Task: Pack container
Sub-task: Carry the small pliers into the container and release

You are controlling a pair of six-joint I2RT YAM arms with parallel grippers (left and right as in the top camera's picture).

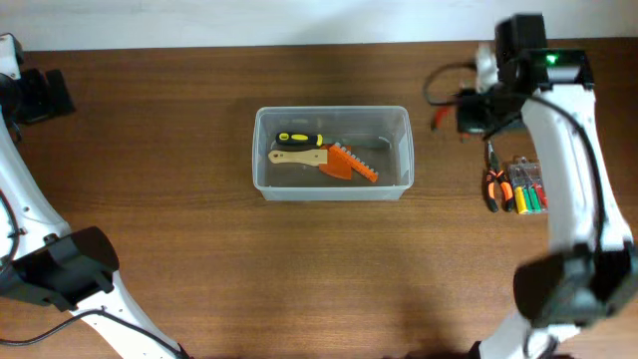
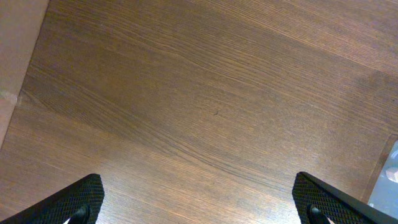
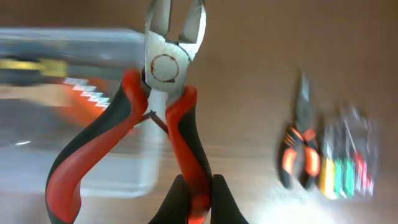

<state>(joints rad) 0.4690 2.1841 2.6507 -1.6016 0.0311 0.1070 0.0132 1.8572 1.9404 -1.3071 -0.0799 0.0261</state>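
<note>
The clear container (image 1: 261, 150) stands at the table's middle. In it lie a yellow-and-black screwdriver (image 1: 299, 139), a wooden-handled tool (image 1: 297, 157) and an orange tool (image 1: 351, 162). My right gripper (image 3: 198, 199) is shut on one handle of red-and-black pliers (image 3: 165, 68) and holds them in the air, jaws pointing away. In the overhead view this gripper (image 1: 469, 112) is right of the container, at the back. The container (image 3: 62, 37) shows blurred behind the pliers. My left gripper (image 2: 199, 205) is open and empty over bare wood at the far left (image 1: 45, 97).
Orange-and-black pliers (image 1: 493, 187) and a small clear case of coloured screwdrivers (image 1: 528, 187) lie at the right, under my right arm. They also show in the right wrist view, pliers (image 3: 300, 152) and case (image 3: 348, 162). A container corner (image 2: 388, 174) shows in the left wrist view.
</note>
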